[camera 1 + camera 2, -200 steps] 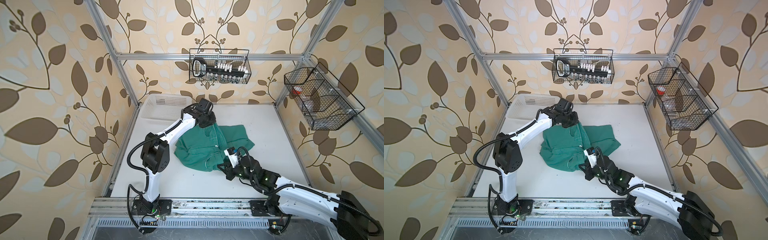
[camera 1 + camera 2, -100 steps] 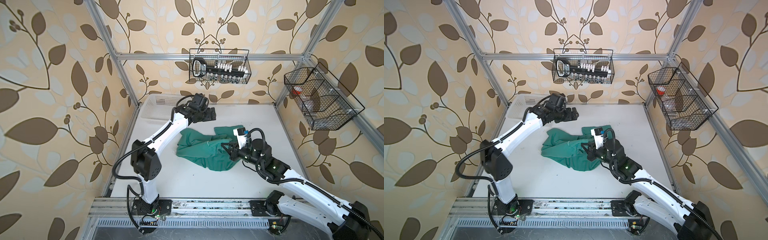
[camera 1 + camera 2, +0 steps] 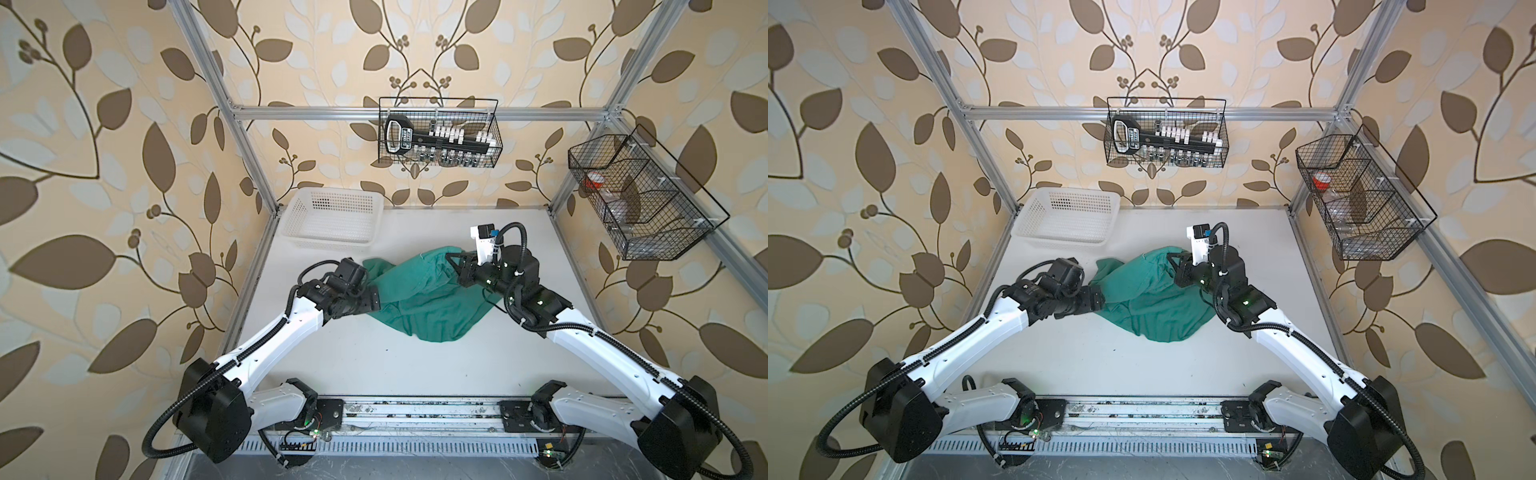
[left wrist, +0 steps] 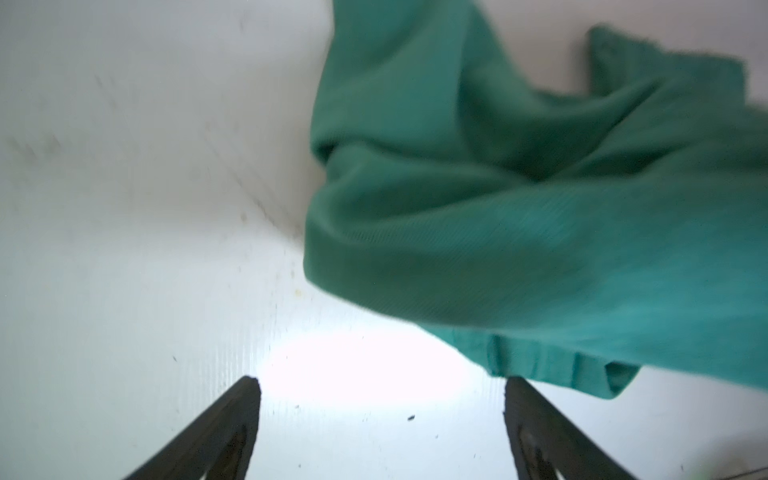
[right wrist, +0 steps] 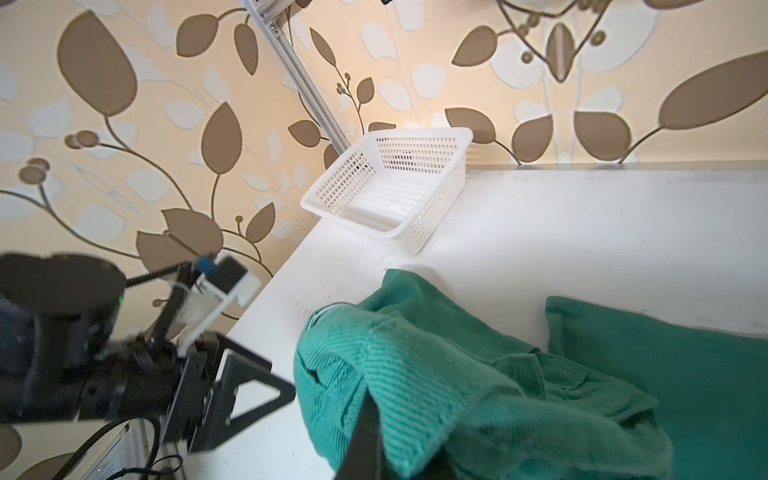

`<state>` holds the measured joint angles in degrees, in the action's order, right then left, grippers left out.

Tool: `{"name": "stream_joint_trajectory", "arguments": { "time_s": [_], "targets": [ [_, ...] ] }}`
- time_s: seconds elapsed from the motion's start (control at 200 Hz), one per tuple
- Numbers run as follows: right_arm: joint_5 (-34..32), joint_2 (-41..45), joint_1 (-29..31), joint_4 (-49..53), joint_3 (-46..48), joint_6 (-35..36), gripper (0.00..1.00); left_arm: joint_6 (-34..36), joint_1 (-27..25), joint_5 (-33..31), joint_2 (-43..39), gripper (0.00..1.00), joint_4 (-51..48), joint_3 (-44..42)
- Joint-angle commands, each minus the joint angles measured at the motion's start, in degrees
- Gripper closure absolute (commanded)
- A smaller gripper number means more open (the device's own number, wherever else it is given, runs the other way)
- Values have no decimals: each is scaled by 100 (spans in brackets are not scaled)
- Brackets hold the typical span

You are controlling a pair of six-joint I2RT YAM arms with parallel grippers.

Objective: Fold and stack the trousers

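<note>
Since a second ago your left arm has let go of the cloth near the far left corner and swung back toward the left edge of the bench, while your right arm has dragged its end away from the near edge, up and toward the far right. The trousers [image 3: 419,291] now lie bunched in the middle of the bench [image 3: 374,365]. Their long axis runs roughly left to right, parallel to the far edge, and a loose belly sags toward the near edge. At the right end, the right gripper [image 3: 454,266] is clamped shut on a raised fold, so that end is held clear of the surface. The left end is free and rests on the bench. The left gripper [image 4: 380,386] sits low just beside it, jaws spread wide and holding nothing. In the left wrist view the cloth edge lies just ahead of the open jaws and off toward one finger, not between them. Your left arm is clearly the nearer one to that free end, so the next grasp likely needs a short advance and a sideways shift onto the hem. The white basket [image 3: 328,243] stands apart in the far left corner, not touching the cloth.
</note>
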<state>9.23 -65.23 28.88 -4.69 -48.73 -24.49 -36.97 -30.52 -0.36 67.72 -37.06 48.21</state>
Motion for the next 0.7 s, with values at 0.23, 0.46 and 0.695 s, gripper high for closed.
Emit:
{"name": "stream_joint_trajectory", "arguments": {
  "time_s": [0.23, 0.46, 0.695],
  "targets": [
    [166, -669, -411, -521, -464, 160, 100, -1973, -1913, -602, 189, 11, 1211, -424],
    [275, -892, -645, -533, -567, 254, 100, -2588, -2472, -704, 1391, 20, 1936, -263],
    [325, -889, -744, -489, -527, 322, 100, -2557, -2568, -803, 2176, 34, 2201, -14]
  ]
}}
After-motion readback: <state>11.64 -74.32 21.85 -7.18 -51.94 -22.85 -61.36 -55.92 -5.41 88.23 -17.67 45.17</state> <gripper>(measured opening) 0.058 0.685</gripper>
